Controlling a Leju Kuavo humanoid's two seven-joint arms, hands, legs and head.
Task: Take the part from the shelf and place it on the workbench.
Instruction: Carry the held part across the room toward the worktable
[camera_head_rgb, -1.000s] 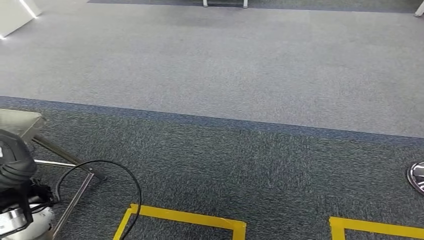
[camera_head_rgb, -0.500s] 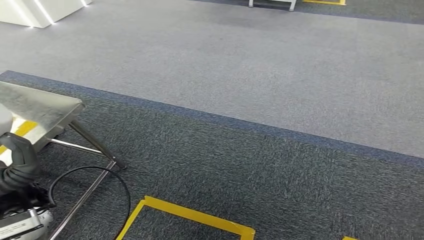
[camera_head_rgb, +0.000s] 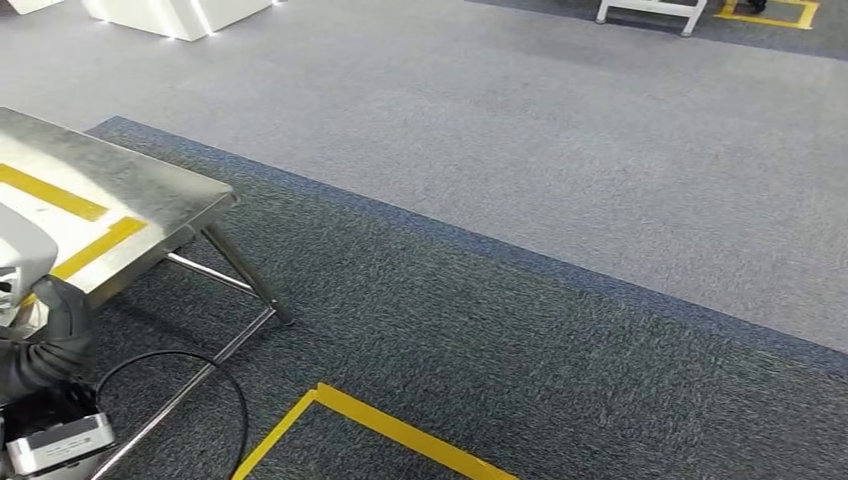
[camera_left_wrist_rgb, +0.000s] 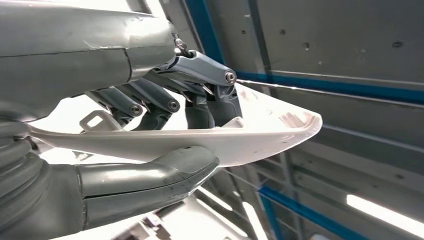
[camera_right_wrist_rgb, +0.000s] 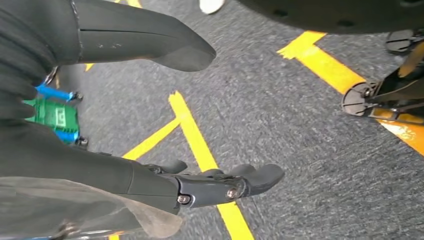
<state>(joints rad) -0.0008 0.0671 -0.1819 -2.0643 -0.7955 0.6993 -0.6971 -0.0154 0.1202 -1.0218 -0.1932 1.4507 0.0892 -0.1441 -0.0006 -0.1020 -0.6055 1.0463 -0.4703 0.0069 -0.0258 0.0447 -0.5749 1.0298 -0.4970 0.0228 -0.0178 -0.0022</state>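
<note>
Left hand (camera_left_wrist_rgb: 150, 130) grips white part (camera_left_wrist_rgb: 260, 137): fingers (camera_left_wrist_rgb: 210, 95) above, thumb beneath. Right hand (camera_right_wrist_rgb: 165, 150) empty, fingers spread over carpet.

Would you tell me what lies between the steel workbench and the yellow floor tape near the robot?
In the head view, dark grey carpet lies between the steel workbench and the yellow floor tape, crossed by a looping black cable.

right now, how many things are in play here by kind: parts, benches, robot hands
white parts: 1, the white part, gripped by the left hand
metal workbenches: 1, the workbench, with yellow tape on its top
robot hands: 2, the left hand and the right hand, which holds nothing over the carpet
total: 4
</note>
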